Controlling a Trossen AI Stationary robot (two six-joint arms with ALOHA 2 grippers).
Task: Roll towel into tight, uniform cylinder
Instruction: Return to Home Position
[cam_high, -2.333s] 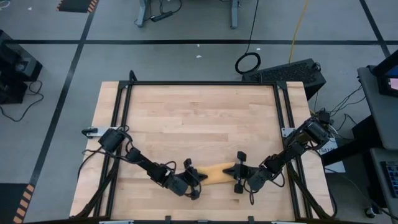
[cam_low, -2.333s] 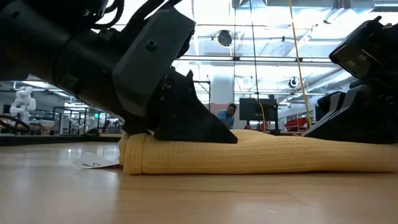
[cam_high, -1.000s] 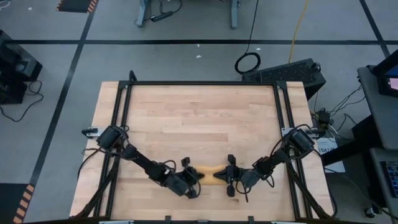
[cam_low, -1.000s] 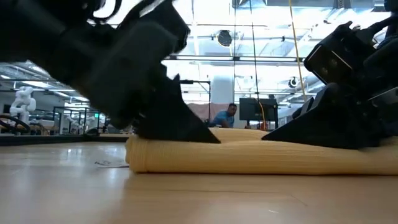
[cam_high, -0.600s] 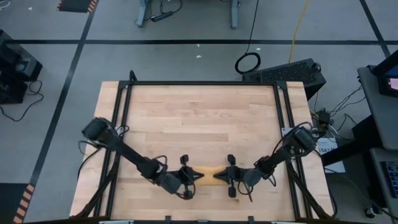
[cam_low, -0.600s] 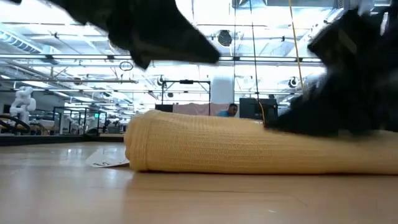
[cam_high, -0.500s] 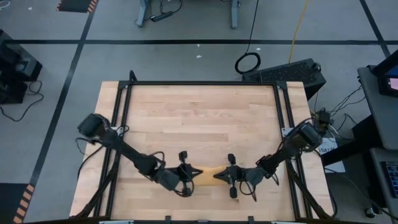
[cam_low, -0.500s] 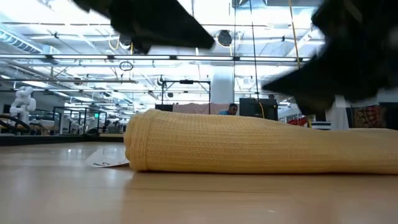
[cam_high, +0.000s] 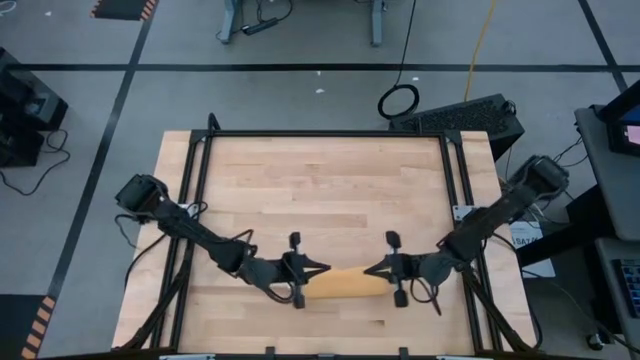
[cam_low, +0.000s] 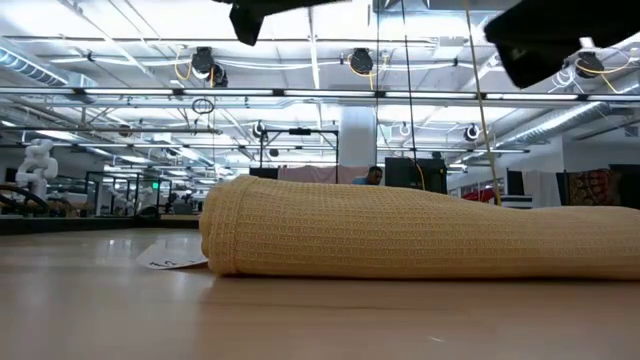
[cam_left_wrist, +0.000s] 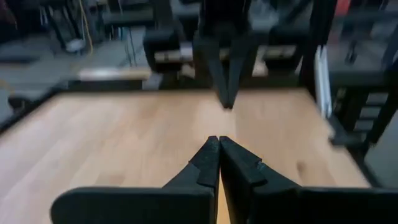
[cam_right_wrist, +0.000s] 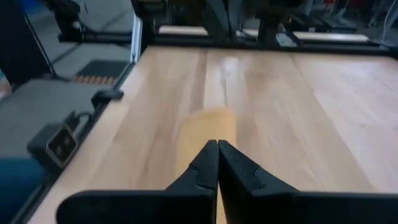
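I have the left end effector (cam_left_wrist: 219, 142) and right end effector (cam_right_wrist: 217, 144) clenched, empty; the towel (cam_high: 345, 285) lies free. Unheld, it may unroll.

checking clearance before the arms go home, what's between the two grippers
The rolled towel lies between the left gripper and right gripper in the high view, on the table. Both are shut and empty in their wrist views.

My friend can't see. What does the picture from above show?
A rolled yellow towel lies on a wooden table between two dark arms. The left gripper and right gripper, both shut, hang over its two ends.
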